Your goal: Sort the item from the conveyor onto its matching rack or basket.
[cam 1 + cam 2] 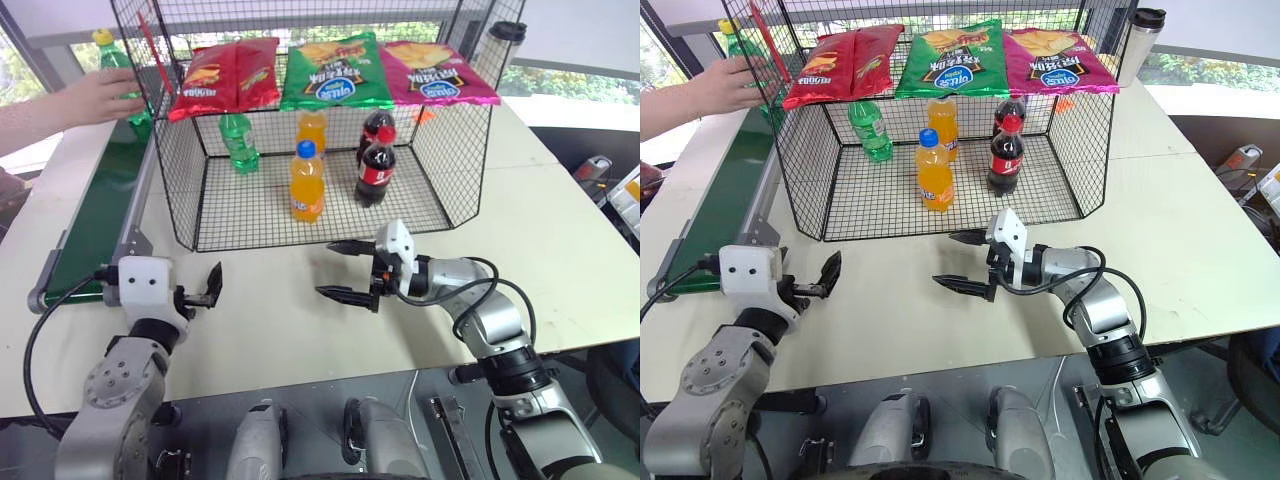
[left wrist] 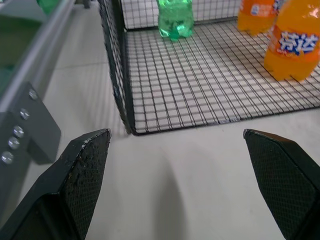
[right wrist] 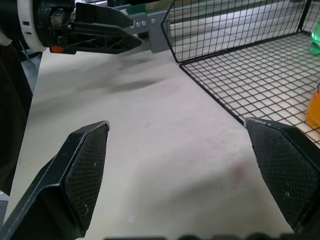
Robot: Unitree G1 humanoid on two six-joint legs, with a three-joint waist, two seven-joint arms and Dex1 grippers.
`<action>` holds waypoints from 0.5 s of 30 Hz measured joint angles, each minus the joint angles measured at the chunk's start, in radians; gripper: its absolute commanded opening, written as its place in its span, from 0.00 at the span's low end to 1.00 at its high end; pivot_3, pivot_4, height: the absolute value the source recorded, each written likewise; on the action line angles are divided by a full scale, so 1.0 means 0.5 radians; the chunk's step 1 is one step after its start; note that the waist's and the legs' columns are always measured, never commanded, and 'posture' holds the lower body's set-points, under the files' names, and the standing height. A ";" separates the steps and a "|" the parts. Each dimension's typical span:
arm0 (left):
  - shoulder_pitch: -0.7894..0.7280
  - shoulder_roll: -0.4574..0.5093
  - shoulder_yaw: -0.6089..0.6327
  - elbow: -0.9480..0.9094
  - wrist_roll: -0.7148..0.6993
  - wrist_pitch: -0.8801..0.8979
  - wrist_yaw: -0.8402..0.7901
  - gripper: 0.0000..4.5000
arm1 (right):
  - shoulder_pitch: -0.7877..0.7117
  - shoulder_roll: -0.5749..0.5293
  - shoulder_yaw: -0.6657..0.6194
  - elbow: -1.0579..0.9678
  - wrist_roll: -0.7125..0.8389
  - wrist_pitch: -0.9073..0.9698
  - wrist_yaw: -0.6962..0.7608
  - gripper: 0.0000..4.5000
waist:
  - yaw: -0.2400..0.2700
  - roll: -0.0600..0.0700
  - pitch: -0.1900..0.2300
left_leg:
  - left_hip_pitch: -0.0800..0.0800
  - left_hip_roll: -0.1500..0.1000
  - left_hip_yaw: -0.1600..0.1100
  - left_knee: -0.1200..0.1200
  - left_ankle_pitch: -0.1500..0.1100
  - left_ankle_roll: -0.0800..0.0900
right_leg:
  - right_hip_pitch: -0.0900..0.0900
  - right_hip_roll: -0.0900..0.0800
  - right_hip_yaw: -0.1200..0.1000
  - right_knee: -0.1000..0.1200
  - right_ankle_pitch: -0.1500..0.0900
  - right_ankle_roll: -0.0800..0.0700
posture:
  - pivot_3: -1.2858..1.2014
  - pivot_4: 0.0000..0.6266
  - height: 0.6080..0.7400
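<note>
The bottle, held by a person's hand at the conveyor's far end near the surface's far left corner, looks light, smooth and squeezable; grasp mid-body; both grippers stand apart, empty.

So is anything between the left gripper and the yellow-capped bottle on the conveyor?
No. A person's hand is wrapped around the bottle at the conveyor's far end. The left gripper hangs open near the belt's near end, the belt between them bare.
</note>
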 measured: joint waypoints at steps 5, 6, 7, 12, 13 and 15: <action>-0.053 0.006 0.026 -0.040 0.009 -0.006 0.042 0.98 | 0.000 0.000 0.000 0.002 -0.001 -0.003 0.013 1.00 | 0.001 0.000 0.000 | 0.000 0.000 0.000 0.000 0.000 0.000 | 0.000 0.000 0.000 0.000 0.000 0.000 | 0.52 0.24 1.00; -0.084 0.005 0.044 -0.045 0.015 -0.013 0.062 0.98 | 0.000 0.000 0.000 0.003 -0.002 -0.003 0.014 1.00 | 0.002 0.000 0.000 | 0.000 0.000 0.000 0.000 0.000 0.000 | 0.000 0.000 0.000 0.000 0.000 0.000 | 0.52 0.24 1.00; -0.115 0.003 0.075 -0.054 0.023 -0.021 0.082 0.98 | 0.000 0.000 0.000 0.004 -0.002 -0.004 0.016 1.00 | 0.001 0.000 0.000 | 0.000 0.000 0.000 0.000 0.000 0.000 | 0.000 0.000 0.000 0.000 0.000 0.000 | 0.52 0.24 1.00; -0.249 -0.039 0.320 -0.075 0.038 -0.037 0.210 0.98 | 0.000 0.000 0.001 0.019 -0.004 -0.011 0.018 1.00 | -0.002 0.000 0.000 | 0.000 0.000 0.000 0.000 0.000 0.000 | 0.000 0.001 0.000 0.000 0.001 0.001 | 0.52 0.24 1.00; -0.254 -0.057 0.378 -0.075 0.038 -0.037 0.238 0.98 | 0.000 0.000 0.001 0.020 -0.004 -0.013 0.019 1.00 | -0.003 0.000 0.000 | 0.000 0.000 0.000 0.000 0.000 0.000 | 0.000 0.000 0.000 0.000 0.001 0.001 | 0.52 0.24 1.00; -0.248 -0.091 0.470 -0.058 0.036 -0.036 0.272 0.98 | 0.001 0.001 0.001 0.020 -0.004 -0.013 0.019 1.00 | -0.001 0.000 0.000 | 0.000 0.000 0.000 0.000 0.000 0.000 | 0.000 0.000 0.000 0.000 0.001 0.001 | 0.52 0.24 1.00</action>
